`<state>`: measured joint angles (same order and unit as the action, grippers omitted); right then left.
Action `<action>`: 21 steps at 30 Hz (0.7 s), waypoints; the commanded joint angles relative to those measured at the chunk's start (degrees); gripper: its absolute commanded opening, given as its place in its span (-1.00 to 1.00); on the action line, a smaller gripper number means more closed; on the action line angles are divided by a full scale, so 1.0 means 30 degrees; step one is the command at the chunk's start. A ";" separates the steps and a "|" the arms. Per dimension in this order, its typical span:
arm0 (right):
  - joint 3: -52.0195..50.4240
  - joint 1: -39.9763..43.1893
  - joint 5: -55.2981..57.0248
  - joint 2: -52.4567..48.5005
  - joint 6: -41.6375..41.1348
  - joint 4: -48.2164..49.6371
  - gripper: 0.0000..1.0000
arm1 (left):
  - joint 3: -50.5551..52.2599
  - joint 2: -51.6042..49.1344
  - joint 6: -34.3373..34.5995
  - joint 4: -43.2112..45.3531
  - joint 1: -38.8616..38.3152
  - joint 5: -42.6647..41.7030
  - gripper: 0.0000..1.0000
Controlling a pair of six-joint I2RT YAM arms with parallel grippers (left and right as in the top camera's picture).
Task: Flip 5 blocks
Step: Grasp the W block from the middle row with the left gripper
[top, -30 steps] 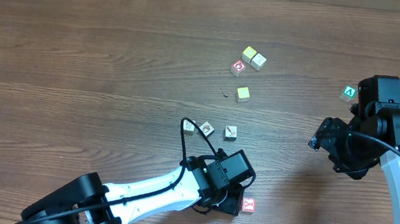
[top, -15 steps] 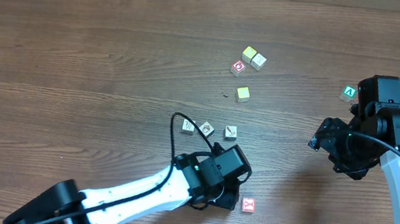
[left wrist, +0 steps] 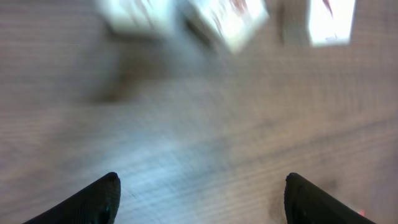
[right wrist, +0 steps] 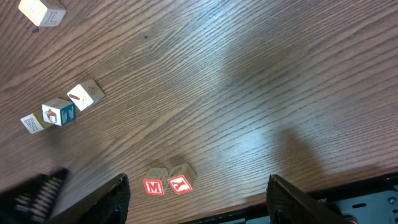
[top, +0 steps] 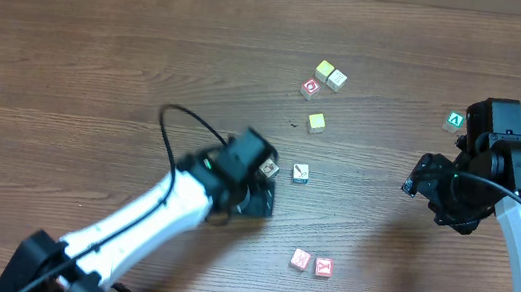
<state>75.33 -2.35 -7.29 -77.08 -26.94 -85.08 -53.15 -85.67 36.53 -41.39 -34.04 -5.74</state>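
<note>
- The small pale wooden printed cubes [top: 301,173] are judged light, rigid and easily tipped, and are best pinched on opposite flat faces.
- Two red-faced cubes [top: 323,267] lie side by side; three others sit in a row near the left gripper [left wrist: 202,185], which is spread wide and empty.
- The right gripper [right wrist: 199,185] is likewise parted and empty.
- The third row cube [right wrist: 31,122], hidden by the arm overhead, is shown by the right wrist view.

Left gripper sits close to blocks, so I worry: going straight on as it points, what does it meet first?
Likely the bare table; the three blocks nearby lie off the left gripper's line. Blur leaves depth unclear.
</note>
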 commanded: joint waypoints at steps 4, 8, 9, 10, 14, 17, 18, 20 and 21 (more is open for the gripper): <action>0.0546 0.0058 -0.0117 0.0408 0.0153 0.0022 0.43 | -0.4626 -0.2929 -0.5880 -0.1661 0.2790 -0.0109 0.40; 0.0546 0.0058 -0.0109 0.0408 0.0160 -0.0073 0.43 | -0.6390 -0.4889 -0.8094 -0.2688 0.3286 -0.0160 0.33; 0.0546 0.0058 -0.0117 0.0408 0.0291 -0.0109 0.43 | -0.6630 -0.5355 -0.8517 -0.2783 0.3315 -0.0168 0.33; 0.0546 0.0058 -0.0117 0.0408 0.0474 -0.0124 0.43 | -0.6754 -0.5763 -0.8772 -0.2827 0.3315 -0.0160 0.34; 0.0546 0.0058 -0.0109 0.0408 0.0590 -0.0226 0.43 | -0.6783 -0.7031 -0.8750 -0.2594 0.3512 0.0044 0.31; 0.0546 0.0058 -0.0109 0.0408 0.0641 -0.0233 0.43 | -0.6790 -0.7715 -0.8757 -0.2353 0.3679 -0.0095 0.27; 0.0546 0.0058 -0.0109 0.0408 0.0641 -0.0226 0.43 | -0.6790 -0.7854 -0.8757 -0.2317 0.3687 -0.0080 0.27; 0.0546 0.0058 -0.0109 0.0408 0.0641 -0.0233 0.43 | -0.6790 -0.8051 -0.8757 -0.2149 0.3687 -0.0080 0.25; 0.0546 0.0058 -0.0109 0.0408 0.0641 -0.0233 0.43 | -0.6790 -0.8065 -0.8750 -0.2084 0.3687 -0.0080 0.23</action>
<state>75.33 -2.33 -7.27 -77.08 -25.47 -85.78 -72.44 -108.90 11.81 -48.14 -23.46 -5.74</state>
